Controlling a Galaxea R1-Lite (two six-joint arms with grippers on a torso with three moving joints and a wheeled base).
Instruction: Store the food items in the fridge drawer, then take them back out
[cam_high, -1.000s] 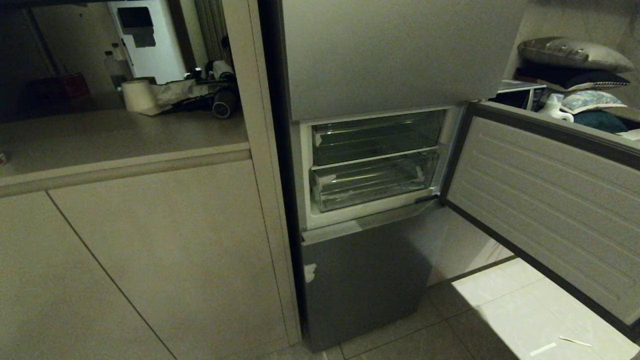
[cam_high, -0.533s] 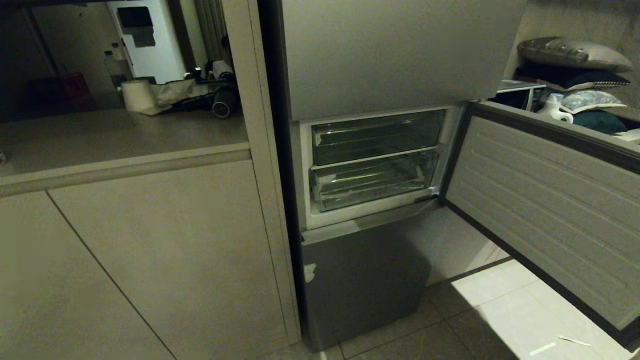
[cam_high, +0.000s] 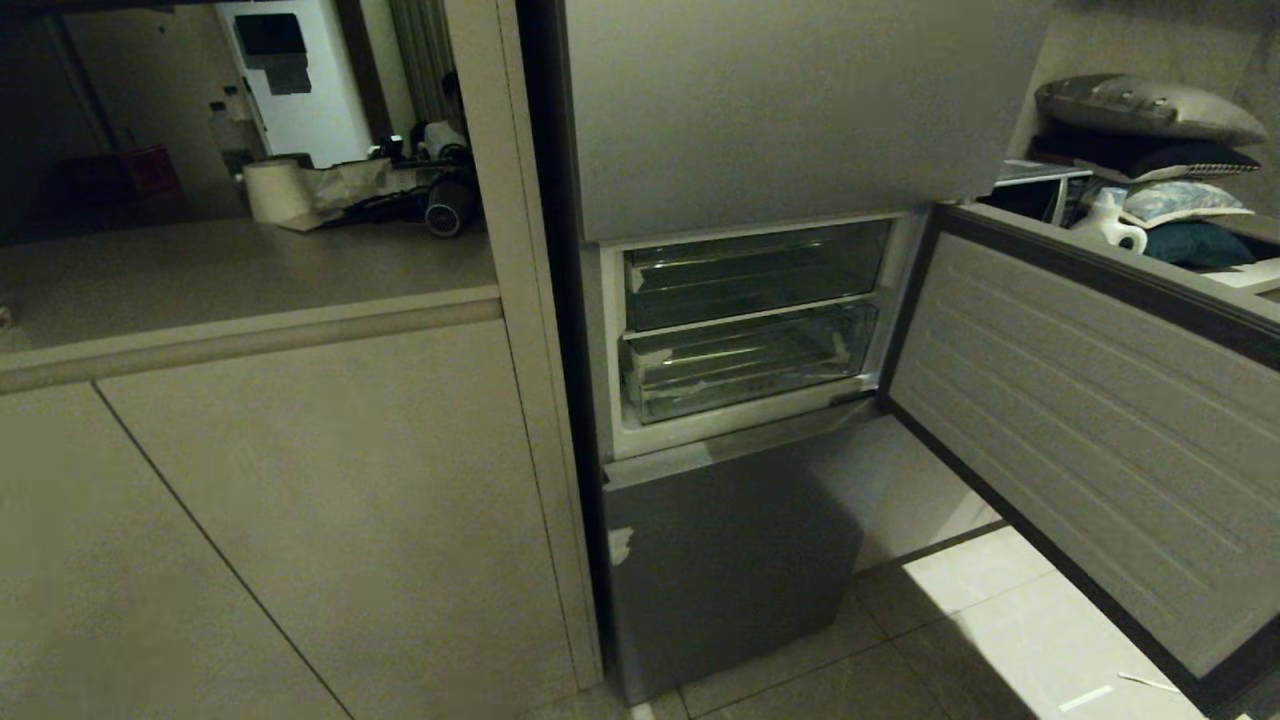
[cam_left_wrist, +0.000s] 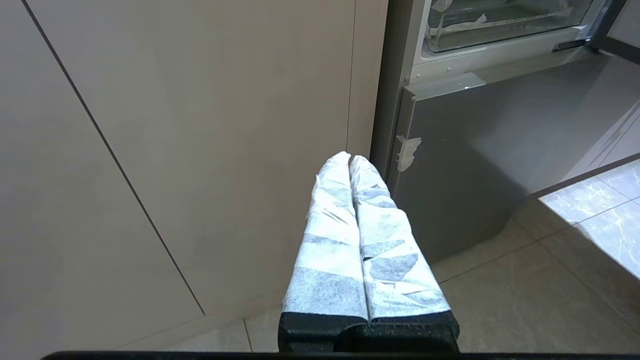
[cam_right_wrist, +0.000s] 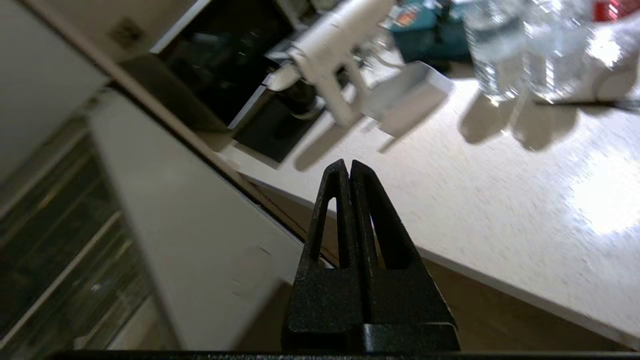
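Now: fridge door swung open, both grippers clenched and empty

The middle fridge door (cam_high: 1090, 420) stands wide open at about 3 o'clock in the head view, exposing two clear bins at centre. The lower, wide one is the fridge drawer (cam_high: 745, 360); it sits pushed in, directly below the shallower smoky bin (cam_high: 755, 270). No food item shows in any view, so I cannot tell where it is; nothing shows in the drawer through its clear front.

Step in hand, as I judge it: door is open, next comes pulling the drawer out. To do that well, the right gripper has to clear the door edge, open first, then hook the drawer's front lip near its middle and pull straight so the bin does not jam on its rails.

Right gripper (cam_right_wrist: 348, 167): fingers pressed together, holding nothing, touching nothing; it hangs near the door edge with a pale countertop (cam_right_wrist: 500, 210) carrying bottles at roughly 1 o'clock in its own view.

Left gripper (cam_left_wrist: 349, 160): taped fingers closed, empty, parked low in front of the beige cabinet (cam_left_wrist: 175, 150), fridge lower door (cam_left_wrist: 475, 160) at 2 o'clock.
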